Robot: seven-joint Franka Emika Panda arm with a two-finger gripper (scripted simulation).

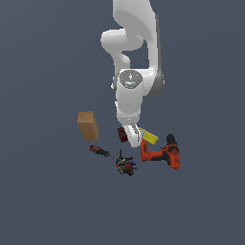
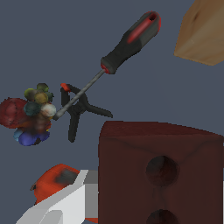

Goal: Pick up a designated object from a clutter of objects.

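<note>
Here, the dark red block [image 1: 123,134] is flanked by the gripper [image 1: 133,139] fingers among the clutter; a firm grasp cannot be confirmed.

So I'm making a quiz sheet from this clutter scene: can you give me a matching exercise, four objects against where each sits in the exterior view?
Objects:
1. tan box
2. power drill
3. screwdriver
4. dark red block

Places:
A. farthest toward the exterior view's right
B. right at the gripper, close up in the wrist view
C. farthest toward the exterior view's left, standing apart
D. between the box and the multicoloured ball, tip toward the ball

Pairs: 1-C, 2-A, 3-D, 4-B
</note>
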